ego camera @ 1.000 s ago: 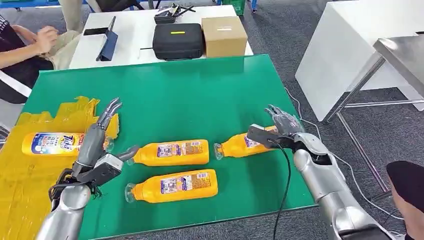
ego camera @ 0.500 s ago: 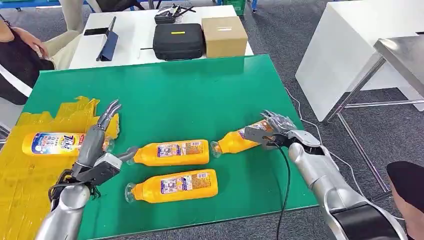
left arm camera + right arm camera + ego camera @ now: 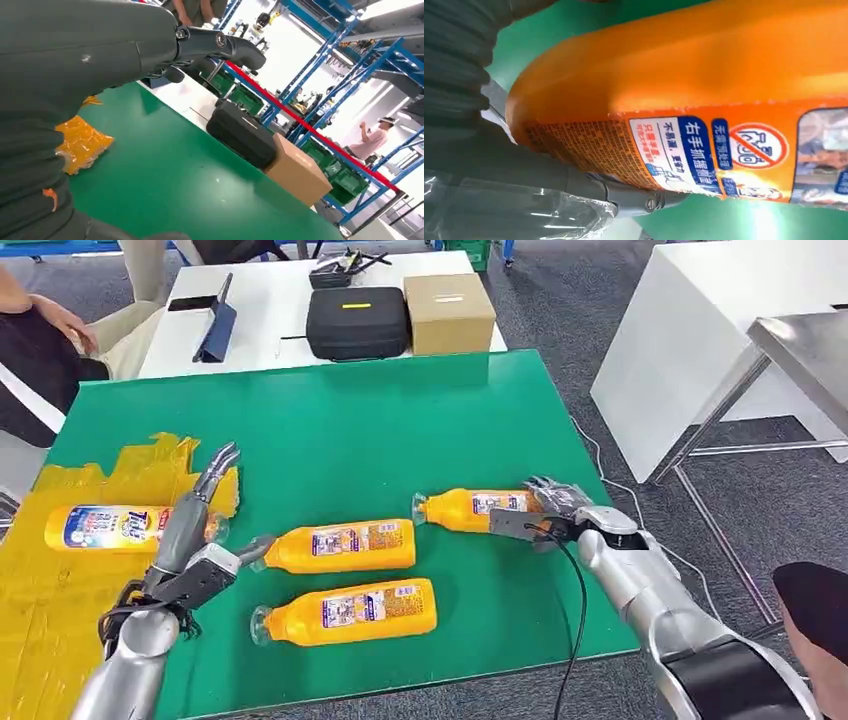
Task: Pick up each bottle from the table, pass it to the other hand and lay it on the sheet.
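My right hand (image 3: 548,512) grips the base end of an orange bottle (image 3: 468,508) near the right edge of the green table (image 3: 380,430), with the cap pointing left. The right wrist view shows that bottle (image 3: 704,75) close up, with my fingers by its base end. Two more orange bottles (image 3: 345,546) (image 3: 350,612) lie on the table in front of me. A fourth bottle (image 3: 110,527) lies on the yellow sheet (image 3: 60,610) at the left. My left hand (image 3: 195,545) hovers between the sheet and the nearest bottle, fingers spread and holding nothing.
Behind the green table stands a white table with a black case (image 3: 356,322) and a cardboard box (image 3: 448,312). A person (image 3: 40,350) sits at the far left. Another white table (image 3: 700,330) stands to the right. A black cable (image 3: 572,610) hangs from my right wrist.
My right hand closed on the rightmost bottle and swung it, so its cap end moved up and left and the bottle now lies nearly level. The left hand has barely moved.
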`<act>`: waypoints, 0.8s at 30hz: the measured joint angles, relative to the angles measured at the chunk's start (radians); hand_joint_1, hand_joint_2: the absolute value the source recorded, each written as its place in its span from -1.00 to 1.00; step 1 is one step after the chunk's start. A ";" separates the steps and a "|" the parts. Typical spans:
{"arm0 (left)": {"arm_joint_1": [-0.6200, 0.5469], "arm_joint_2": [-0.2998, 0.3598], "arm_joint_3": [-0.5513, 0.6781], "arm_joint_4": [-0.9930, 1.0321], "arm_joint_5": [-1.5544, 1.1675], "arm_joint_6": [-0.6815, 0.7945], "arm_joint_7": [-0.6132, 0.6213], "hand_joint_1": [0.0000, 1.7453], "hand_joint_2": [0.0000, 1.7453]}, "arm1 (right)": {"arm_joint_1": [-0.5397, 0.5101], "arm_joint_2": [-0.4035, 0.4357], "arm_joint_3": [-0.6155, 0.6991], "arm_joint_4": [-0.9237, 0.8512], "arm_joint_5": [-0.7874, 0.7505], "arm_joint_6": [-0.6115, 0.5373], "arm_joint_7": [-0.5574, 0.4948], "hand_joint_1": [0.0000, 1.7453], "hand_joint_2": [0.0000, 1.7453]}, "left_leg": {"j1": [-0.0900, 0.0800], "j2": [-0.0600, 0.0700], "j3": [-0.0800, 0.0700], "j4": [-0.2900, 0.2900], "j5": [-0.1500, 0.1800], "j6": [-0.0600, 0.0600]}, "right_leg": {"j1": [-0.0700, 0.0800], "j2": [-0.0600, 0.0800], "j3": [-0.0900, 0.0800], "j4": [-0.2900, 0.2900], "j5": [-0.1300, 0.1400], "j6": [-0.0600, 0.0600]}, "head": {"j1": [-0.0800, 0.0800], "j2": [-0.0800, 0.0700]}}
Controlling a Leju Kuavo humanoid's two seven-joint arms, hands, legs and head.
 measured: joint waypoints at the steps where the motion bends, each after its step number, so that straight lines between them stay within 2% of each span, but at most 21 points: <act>1: -0.001 0.000 0.001 0.002 0.001 -0.001 0.000 -1.00 1.00 | -0.011 -0.002 0.010 0.013 0.009 0.013 -0.003 0.66 1.00 | 0.000 0.000 0.000 0.000 0.000 0.000 | 0.000 0.000 0.001 0.000 0.000 0.000 | 0.000 0.000; 4: -0.003 0.001 0.009 0.005 0.007 -0.005 0.000 -1.00 1.00 | -0.043 -0.002 0.041 0.050 0.030 0.044 -0.009 0.66 1.00 | 0.000 0.000 0.003 0.000 0.000 0.000 | 0.000 0.000 0.002 0.000 0.000 0.000 | 0.000 0.000; 5: -0.004 0.001 0.010 0.007 0.010 -0.006 0.000 -1.00 1.00 | -0.052 -0.002 0.050 0.058 0.032 0.046 -0.010 0.74 1.00 | 0.000 0.000 0.003 0.000 0.000 0.000 | 0.000 0.000 0.003 0.000 0.000 0.000 | 0.000 0.000; 6: -0.005 0.001 0.010 0.010 0.012 -0.007 0.000 -1.00 1.00 | -0.058 -0.002 0.058 0.069 0.034 0.051 -0.011 0.98 1.00 | 0.000 0.000 0.004 0.000 0.000 0.000 | 0.000 0.000 0.004 0.000 0.000 0.000 | 0.000 0.000; 15: -0.011 0.001 0.016 0.030 0.024 -0.015 -0.004 -1.00 1.00 | -0.074 -0.005 0.091 0.108 0.021 0.037 -0.026 1.00 1.00 | 0.000 0.000 0.008 0.000 0.000 0.000 | 0.000 0.000 0.008 0.000 0.000 0.000 | 0.000 0.000; 19: -0.011 0.002 0.017 0.041 0.033 -0.017 -0.006 -1.00 1.00 | -0.060 -0.002 0.085 0.108 -0.034 -0.047 -0.016 1.00 1.00 | 0.000 0.001 0.008 0.000 0.000 0.000 | 0.000 0.000 0.008 0.000 0.000 0.000 | 0.000 0.000; 24: 0.005 0.002 0.019 0.041 0.034 -0.018 -0.007 -1.00 1.00 | -0.003 0.040 0.005 0.081 -0.146 -0.267 0.006 1.00 1.00 | 0.000 0.001 0.006 0.000 0.000 0.000 | 0.000 0.000 0.007 0.000 0.000 0.000 | 0.000 0.000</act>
